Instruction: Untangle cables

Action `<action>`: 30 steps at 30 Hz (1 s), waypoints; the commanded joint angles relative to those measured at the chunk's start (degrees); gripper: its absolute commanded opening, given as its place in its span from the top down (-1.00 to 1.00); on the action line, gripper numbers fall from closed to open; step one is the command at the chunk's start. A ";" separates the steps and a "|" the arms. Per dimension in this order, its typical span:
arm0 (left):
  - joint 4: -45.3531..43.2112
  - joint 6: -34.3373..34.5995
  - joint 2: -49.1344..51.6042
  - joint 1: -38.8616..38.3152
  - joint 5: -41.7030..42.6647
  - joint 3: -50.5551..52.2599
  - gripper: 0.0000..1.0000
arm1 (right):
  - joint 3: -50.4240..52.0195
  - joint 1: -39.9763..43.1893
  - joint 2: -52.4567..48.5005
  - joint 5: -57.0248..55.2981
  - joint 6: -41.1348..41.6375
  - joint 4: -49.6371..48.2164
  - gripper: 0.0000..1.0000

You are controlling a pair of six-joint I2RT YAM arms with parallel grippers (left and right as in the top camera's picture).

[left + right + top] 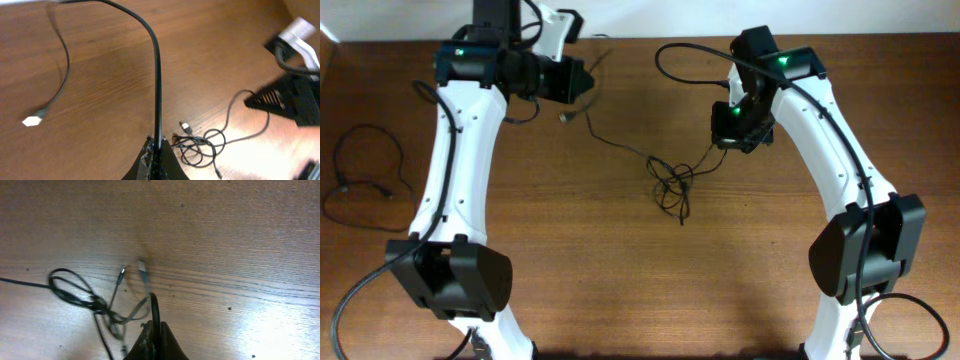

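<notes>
The cables form a small knotted clump (671, 185) of thin black cords at the table's middle. My left gripper (588, 88) is far left of the clump and shut on one cord (158, 75). That cord's loose end carries a light plug (31, 120). The clump also shows in the left wrist view (200, 147). My right gripper (726, 140) is just right of the clump and shut on another cord (154, 305). In the right wrist view the clump (95, 305) lies to the left of my jaws (154, 326), with two small plugs (142, 268) beside it.
A separate black cable (362, 172) lies in a loose loop at the table's left edge. The right arm's dark body (295, 100) shows in the left wrist view. The arm bases (450, 280) stand at the near edge.
</notes>
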State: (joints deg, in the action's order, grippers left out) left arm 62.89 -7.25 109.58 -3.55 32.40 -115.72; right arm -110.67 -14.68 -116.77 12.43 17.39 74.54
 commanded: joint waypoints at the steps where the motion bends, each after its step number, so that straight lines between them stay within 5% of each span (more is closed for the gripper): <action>1: -3.10 -10.19 -0.11 1.42 14.56 -2.05 1.00 | 0.17 0.07 -1.11 1.57 -0.44 -0.50 0.92; 7: -3.28 -5.99 -0.33 4.02 25.90 -13.49 1.00 | 0.92 0.02 -4.61 4.28 -0.42 -2.14 0.92; 18: -3.41 4.48 -0.33 10.64 25.83 -32.57 1.00 | 1.40 0.07 -8.79 4.94 0.22 -4.52 0.92; 30: -2.97 11.10 -0.31 14.51 15.54 -33.57 1.00 | 1.36 3.87 -9.60 6.47 -1.70 -4.92 0.91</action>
State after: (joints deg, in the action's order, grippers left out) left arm 59.02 3.05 110.13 10.70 49.98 -147.92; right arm -110.06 -12.58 -125.01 17.65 17.69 69.71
